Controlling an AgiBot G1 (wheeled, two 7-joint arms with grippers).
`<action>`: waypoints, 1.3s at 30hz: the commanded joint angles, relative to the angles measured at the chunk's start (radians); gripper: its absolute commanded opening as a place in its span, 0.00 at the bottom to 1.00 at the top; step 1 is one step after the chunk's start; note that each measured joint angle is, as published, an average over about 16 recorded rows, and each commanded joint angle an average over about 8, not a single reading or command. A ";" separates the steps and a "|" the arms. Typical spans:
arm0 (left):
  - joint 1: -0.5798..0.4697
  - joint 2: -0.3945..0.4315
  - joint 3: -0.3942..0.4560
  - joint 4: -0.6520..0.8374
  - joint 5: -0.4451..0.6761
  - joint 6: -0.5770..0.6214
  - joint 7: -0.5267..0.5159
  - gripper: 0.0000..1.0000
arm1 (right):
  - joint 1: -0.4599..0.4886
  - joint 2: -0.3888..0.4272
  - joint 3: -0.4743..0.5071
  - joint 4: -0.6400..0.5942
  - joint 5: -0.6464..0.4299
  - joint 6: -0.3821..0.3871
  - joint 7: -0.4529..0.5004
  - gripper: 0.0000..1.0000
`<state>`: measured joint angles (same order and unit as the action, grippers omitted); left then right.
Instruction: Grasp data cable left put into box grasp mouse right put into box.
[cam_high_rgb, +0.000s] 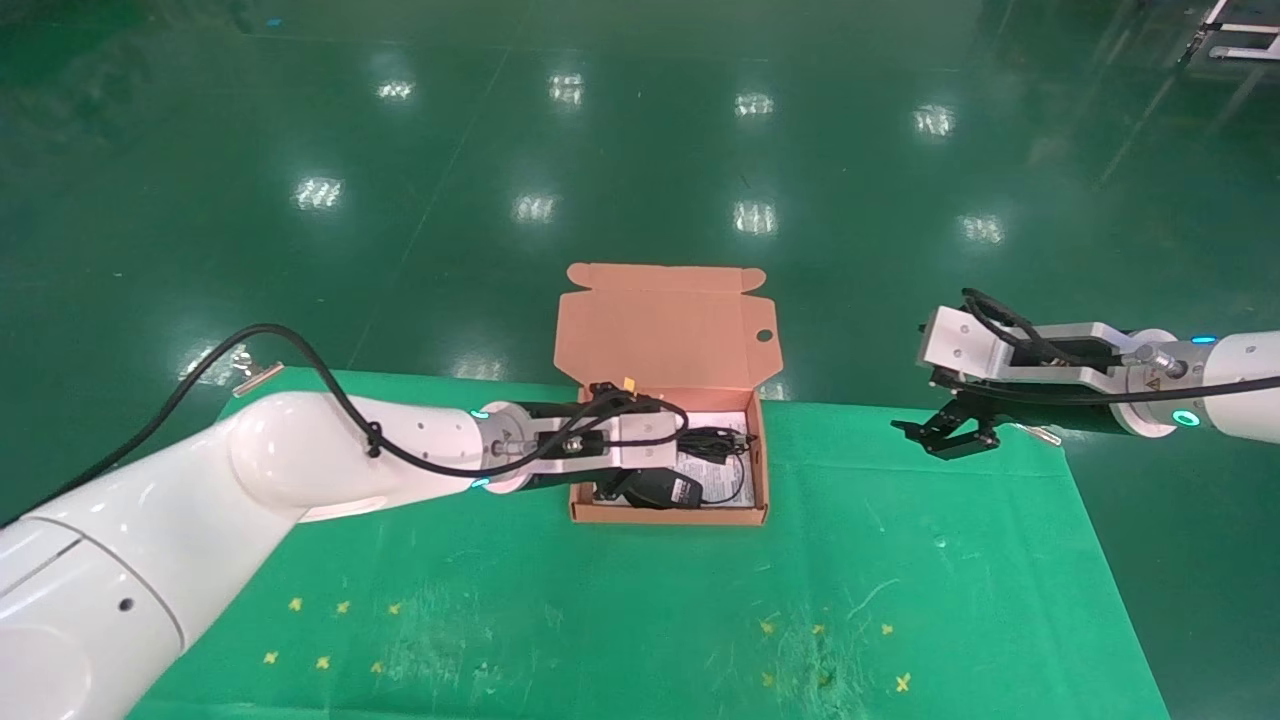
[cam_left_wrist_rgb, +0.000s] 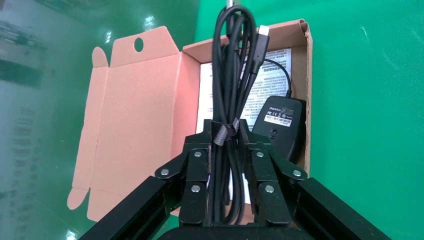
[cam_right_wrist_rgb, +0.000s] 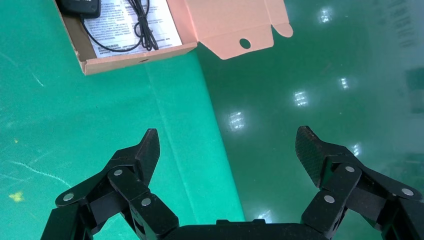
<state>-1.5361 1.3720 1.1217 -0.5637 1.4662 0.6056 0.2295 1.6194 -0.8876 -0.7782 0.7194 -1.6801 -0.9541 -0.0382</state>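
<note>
Left gripper (cam_left_wrist_rgb: 227, 135) clamps data cable (cam_left_wrist_rgb: 231, 75) over box (cam_high_rgb: 757, 470) for drop beside mouse (cam_left_wrist_rgb: 280, 125); I park right gripper (cam_right_wrist_rgb: 227, 145) wide open, empty, far right.

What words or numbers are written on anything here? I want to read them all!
Mouse underside label: tiny white print and marks, too small to read.
White printed sheet in the box: many lines of print, too blurred to read.
Warning triangle sticker on the right arm: a sign, no words.
Nothing else carries text.

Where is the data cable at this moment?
The data cable is clamped in the left gripper, hanging over the open box, just beside the mouse already lying inside.
</note>
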 joint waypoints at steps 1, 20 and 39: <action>0.000 0.002 -0.003 0.001 0.003 0.001 0.001 1.00 | 0.000 -0.001 0.000 -0.003 0.001 0.000 -0.003 1.00; -0.131 -0.096 -0.028 -0.080 0.024 -0.053 -0.074 1.00 | 0.082 0.060 0.017 0.101 -0.036 0.040 -0.064 1.00; -0.002 -0.261 -0.225 -0.236 -0.156 0.163 -0.164 1.00 | -0.054 0.114 0.119 0.223 0.176 -0.098 -0.004 1.00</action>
<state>-1.5386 1.1109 0.8969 -0.7994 1.3103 0.7689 0.0654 1.5656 -0.7731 -0.6588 0.9424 -1.5041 -1.0521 -0.0421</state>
